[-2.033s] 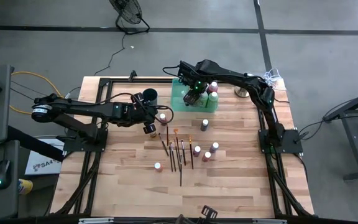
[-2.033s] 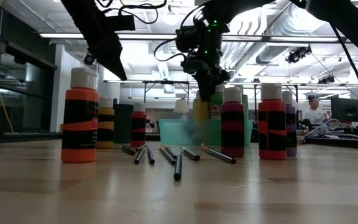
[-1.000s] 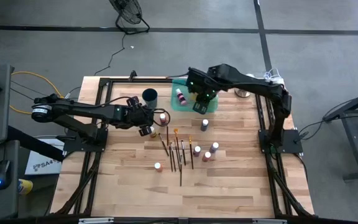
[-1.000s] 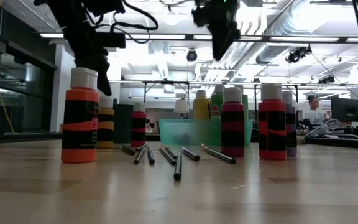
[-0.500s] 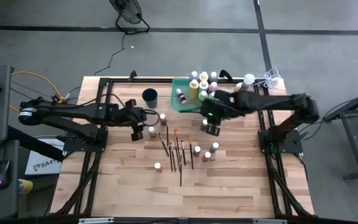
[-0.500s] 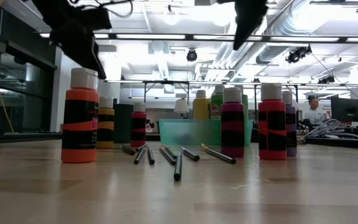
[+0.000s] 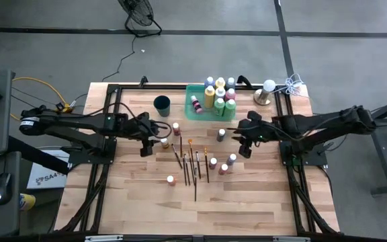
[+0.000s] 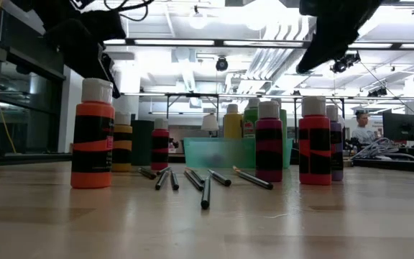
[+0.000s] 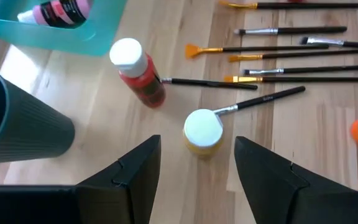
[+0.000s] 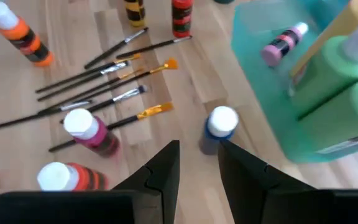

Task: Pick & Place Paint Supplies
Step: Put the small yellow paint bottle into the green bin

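A: Where is the left gripper (image 7: pixel 146 140)?

B: Low over the wood, with a yellow bottle (image 9: pixel 203 131) just beyond its fingertips. The fingers (image 9: pixel 137 167) are spread apart with nothing between them, and the bottle stands in line with the gap.

A: And the right gripper (image 7: pixel 242 144)?

B: Out over the table, between the green tray (image 7: pixel 195 113) and the loose bottles. Its fingers (image 10: pixel 166 163) stand a little apart around empty air. A blue bottle (image 10: pixel 217 129) with a white cap stands just ahead of them.

A: Where are the paint supplies?

B: Split up. Several bottles (image 7: pixel 219 93) stand upright in the tray, and a pink one (image 7: pixel 195 103) lies on its side in there. A red bottle (image 9: pixel 139 81) stands beside the yellow one, near the dark cup (image 7: pixel 162 105). The paintbrushes (image 7: pixel 191 161) lie scattered in the middle of the table. A pink bottle (image 10: pixel 92 132) and a red-orange one (image 10: pixel 65 177) stand past the brushes, and an orange bottle (image 7: pixel 170 179) stands alone closer to the front edge
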Available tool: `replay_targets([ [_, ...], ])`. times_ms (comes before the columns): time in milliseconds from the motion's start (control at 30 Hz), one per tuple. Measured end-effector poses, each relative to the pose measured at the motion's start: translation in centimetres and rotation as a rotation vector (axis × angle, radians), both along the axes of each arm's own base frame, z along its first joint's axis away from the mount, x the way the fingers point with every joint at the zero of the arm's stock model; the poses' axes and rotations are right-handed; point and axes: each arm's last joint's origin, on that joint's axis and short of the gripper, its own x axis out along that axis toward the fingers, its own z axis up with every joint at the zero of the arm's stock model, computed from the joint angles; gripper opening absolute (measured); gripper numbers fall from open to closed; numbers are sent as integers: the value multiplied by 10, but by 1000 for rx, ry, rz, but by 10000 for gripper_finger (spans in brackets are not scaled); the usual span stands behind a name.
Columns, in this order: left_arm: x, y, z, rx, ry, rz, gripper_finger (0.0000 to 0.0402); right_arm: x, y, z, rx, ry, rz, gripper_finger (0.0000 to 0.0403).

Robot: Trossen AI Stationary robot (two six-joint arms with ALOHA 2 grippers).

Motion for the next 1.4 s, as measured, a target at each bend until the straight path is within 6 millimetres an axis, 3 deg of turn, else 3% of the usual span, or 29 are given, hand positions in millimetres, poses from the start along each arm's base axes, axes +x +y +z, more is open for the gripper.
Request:
replay_targets([
  [167, 7, 0, -9, 8, 50, -18, 202, -5, 7, -19, 25, -3, 5, 103],
  [267, 10, 0, -13, 6, 73, -19, 224, -5, 11, -24, 31, 0, 9, 103],
  [500, 17, 0, -17, 5, 69, -18, 308, -3, 19, -23, 34, -33, 42, 103],
  [667, 28, 1, -24, 6, 64, -18, 319, -3, 21, -22, 17, -44, 43, 103],
  [900, 36, 1, -35, 3, 101, -17, 281, -2, 21, -22, 18, -45, 42, 103],
  [1400, 38, 1, -33, 1, 80, -15, 114, -2, 21, -22, 17, -46, 43, 103],
])
